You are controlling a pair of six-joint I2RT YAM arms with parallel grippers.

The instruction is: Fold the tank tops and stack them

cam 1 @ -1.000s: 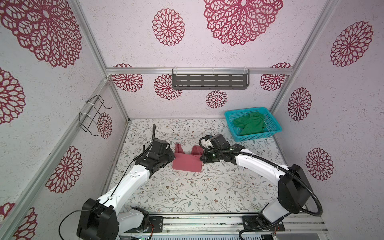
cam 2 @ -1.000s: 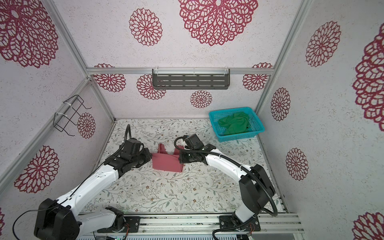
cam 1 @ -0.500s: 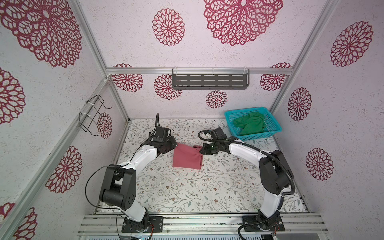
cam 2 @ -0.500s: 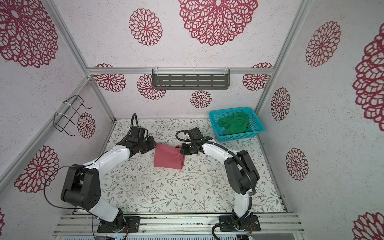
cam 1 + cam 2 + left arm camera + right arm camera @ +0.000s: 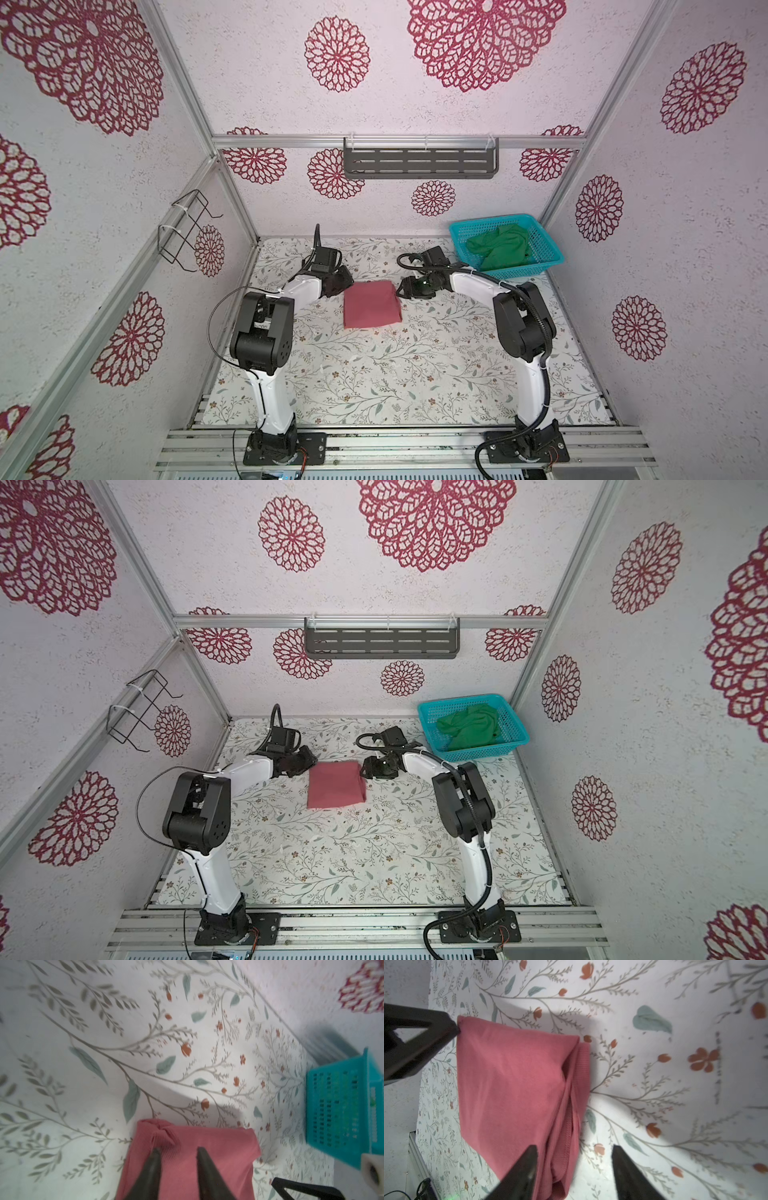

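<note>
My left jaws and right jaws are both parted, empty; the folded dusty-pink cloth tank top lies between them. Soft, floppy, I reckon, so I'd pinch the layered edges. The crumpled bright-green cloth tank top sits beyond my right jaws.

The folded tank top lies flat on the desk, midway between the side walls and toward the back. The left gripper sits at its back left corner and the right gripper at its back right corner, so the garment lies between them. The basket stands in the desk's back right corner, with the other tank top bunched inside it. A shelf hangs on the back wall, and a wire rack on the left wall.
</note>
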